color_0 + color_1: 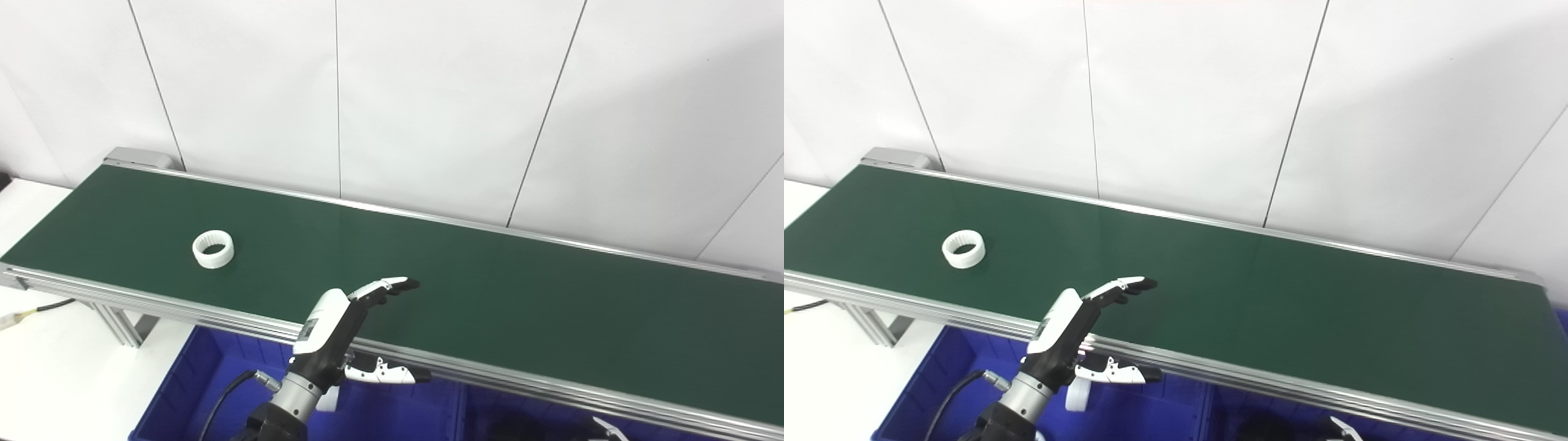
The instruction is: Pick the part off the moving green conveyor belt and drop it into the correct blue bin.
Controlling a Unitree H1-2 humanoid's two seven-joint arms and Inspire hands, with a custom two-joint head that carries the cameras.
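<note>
Nearest us: blue bin (184, 380) below belt's front rail, small white piece inside it (1077, 395).

Our right hand (606, 429) barely peeks in at bottom edge; cannot tell whether open or closed.

Our left hand (343, 331) raised over front rail, fingers (383, 288) stretched out, thumb spread wide, holding nothing.

Farther: white ring (213, 248) flat on green belt (490, 294), well left of hand, untouched.

We judge step: waiting, pre-grasp. Next move calls for timing reach to ring's travel, closing fingers round it.
</note>
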